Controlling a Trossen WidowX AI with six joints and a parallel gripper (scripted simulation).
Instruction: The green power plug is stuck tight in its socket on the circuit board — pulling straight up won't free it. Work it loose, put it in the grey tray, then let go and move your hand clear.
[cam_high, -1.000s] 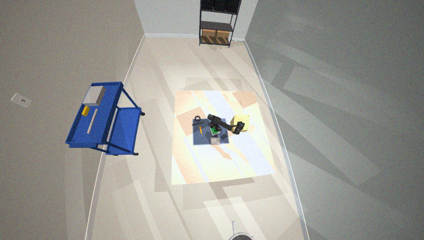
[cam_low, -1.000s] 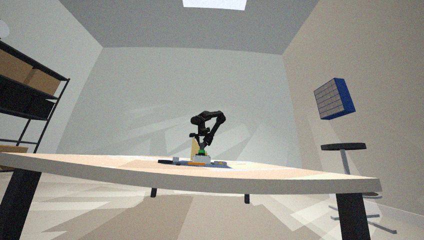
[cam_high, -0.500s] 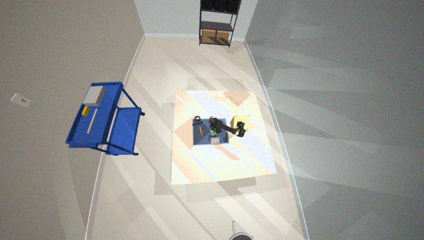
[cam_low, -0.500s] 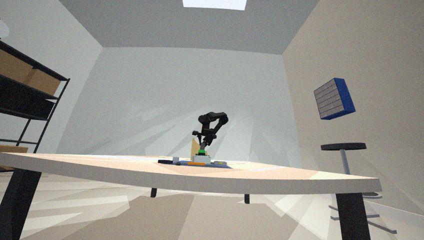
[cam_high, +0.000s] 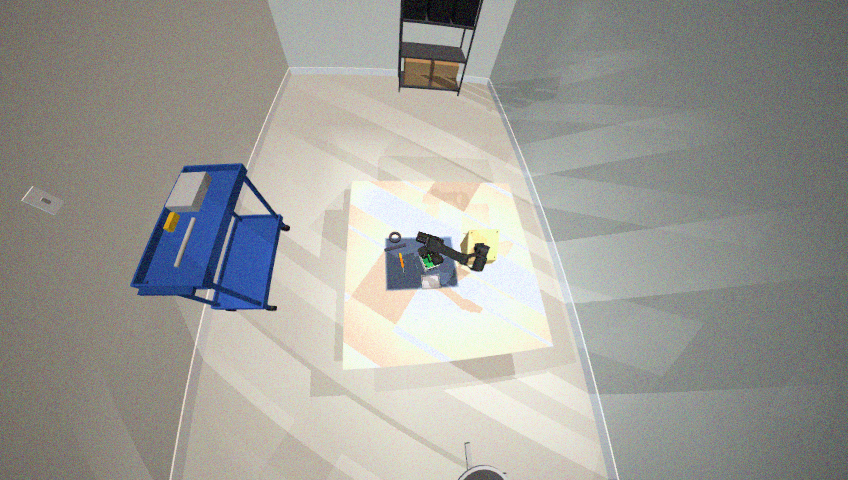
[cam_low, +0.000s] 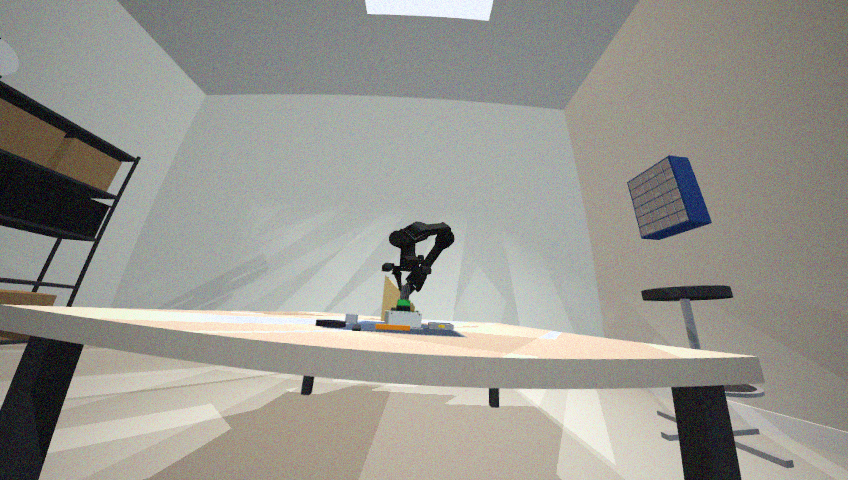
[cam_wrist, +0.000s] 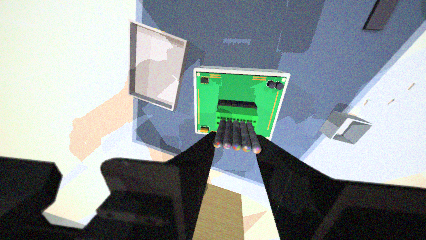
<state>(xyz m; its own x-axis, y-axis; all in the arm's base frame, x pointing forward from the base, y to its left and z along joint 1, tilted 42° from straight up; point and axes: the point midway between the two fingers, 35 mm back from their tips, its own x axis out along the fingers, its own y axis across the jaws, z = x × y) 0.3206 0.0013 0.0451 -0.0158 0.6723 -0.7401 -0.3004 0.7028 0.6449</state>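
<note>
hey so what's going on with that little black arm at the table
The arm's gripper is closed on the green power plug, which has dark wires running up from it. The plug is at its socket on the circuit board; I can't tell how loose it is. The grey tray beside the board has no plug in it.
</note>
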